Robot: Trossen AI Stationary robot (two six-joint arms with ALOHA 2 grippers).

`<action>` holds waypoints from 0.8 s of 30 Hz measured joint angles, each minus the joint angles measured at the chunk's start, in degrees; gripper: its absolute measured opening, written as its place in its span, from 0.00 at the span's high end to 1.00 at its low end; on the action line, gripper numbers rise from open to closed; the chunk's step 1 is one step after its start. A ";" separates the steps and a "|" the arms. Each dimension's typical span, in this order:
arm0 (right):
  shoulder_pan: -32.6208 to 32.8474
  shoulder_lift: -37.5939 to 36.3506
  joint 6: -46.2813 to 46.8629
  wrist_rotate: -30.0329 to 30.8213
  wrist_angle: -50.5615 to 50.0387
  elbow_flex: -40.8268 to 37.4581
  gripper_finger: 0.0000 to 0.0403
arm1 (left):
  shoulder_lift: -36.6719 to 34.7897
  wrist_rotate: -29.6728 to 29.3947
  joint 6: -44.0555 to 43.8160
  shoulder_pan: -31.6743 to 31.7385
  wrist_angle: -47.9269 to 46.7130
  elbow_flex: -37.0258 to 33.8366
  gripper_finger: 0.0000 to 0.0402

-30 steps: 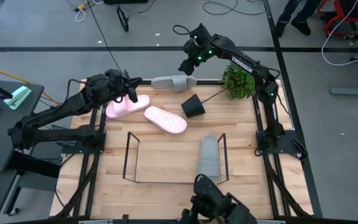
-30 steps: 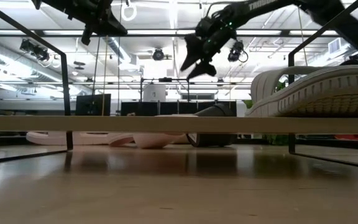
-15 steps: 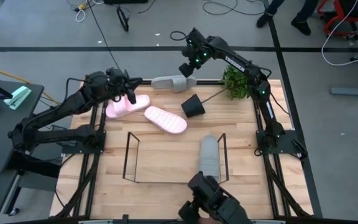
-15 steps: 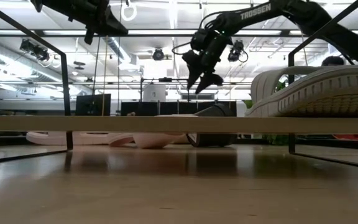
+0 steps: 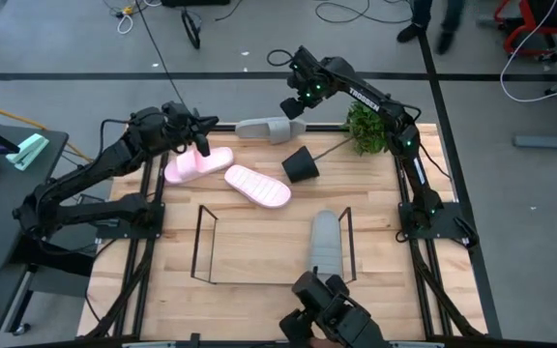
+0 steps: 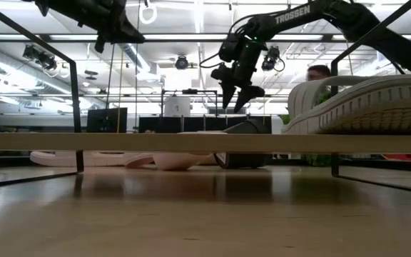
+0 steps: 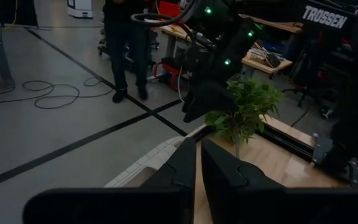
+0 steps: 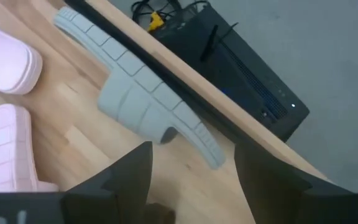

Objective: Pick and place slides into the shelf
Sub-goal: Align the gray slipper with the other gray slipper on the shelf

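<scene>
Right hand hangs above the grey slide at the far edge, fingers spread apart, nothing between them. In the right wrist view both fingers straddle that slide from above, not touching it. The slide lies on its side along the far edge of the surface, roughly at mid-width.

Left hand is up in the air over the pink slide near the far left corner, fingers together, holding nothing. In the left wrist view the two fingers sit pressed side by side.

Second pink slide lies sole-up just beside the first, angled toward the middle of the surface.

Shelf stands at the near edge, centred. Second grey slide lies in the shelf at its right end, next to the right upright. The rest of the shelf holds no slides.

Black plant pot is tipped on its side between the pink slide and the plant at the far right corner.

A person shows in the low view behind the surface; legs are visible in the high view on the floor beyond the far edge.
</scene>
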 joint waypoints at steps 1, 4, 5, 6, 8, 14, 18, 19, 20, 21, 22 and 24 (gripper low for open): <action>0.02 0.15 -0.07 0.01 0.06 0.00 0.42 | 0.00 -0.02 0.00 0.17 0.00 0.00 0.92; 0.02 0.91 -0.26 -2.04 0.06 0.02 0.42 | 0.00 -0.03 -0.19 0.50 0.00 0.01 0.93; 0.02 1.20 -0.43 -2.40 0.05 0.00 0.42 | 0.00 -0.02 -0.27 0.50 0.00 0.01 0.93; 0.02 1.40 -0.89 -2.38 0.04 -0.14 0.42 | 0.00 -0.03 -0.35 0.50 0.00 0.02 0.93; 0.19 1.38 -1.62 -1.90 0.68 -0.86 0.42 | 0.00 -0.01 -0.38 0.50 0.00 0.00 0.94; -0.22 1.53 -1.03 -1.94 0.80 -0.92 0.42 | 0.00 -0.02 -0.66 0.50 0.00 0.02 0.93; -0.09 2.05 -0.32 -2.65 0.41 -0.96 0.42 | 0.00 -0.06 -0.66 0.50 0.00 0.01 0.91; 0.05 2.07 -0.46 -2.62 0.35 -0.96 0.42 | 0.00 -0.06 -0.66 0.50 0.00 0.00 0.91; 0.14 2.07 -0.73 -2.51 0.32 -0.96 0.42 | 0.00 -0.07 -0.66 0.50 0.00 0.00 0.91; 0.18 2.07 -0.86 -2.16 0.50 -0.96 0.42 | 0.00 -0.04 -0.66 0.50 0.00 0.01 0.91; 0.24 2.18 -0.90 -1.44 0.72 -0.96 0.42 | 0.00 -0.04 -0.61 0.50 0.00 0.00 0.91; 0.15 2.73 0.29 -0.86 1.03 -0.94 0.42 | 0.00 -0.07 -0.61 0.50 0.00 0.00 0.91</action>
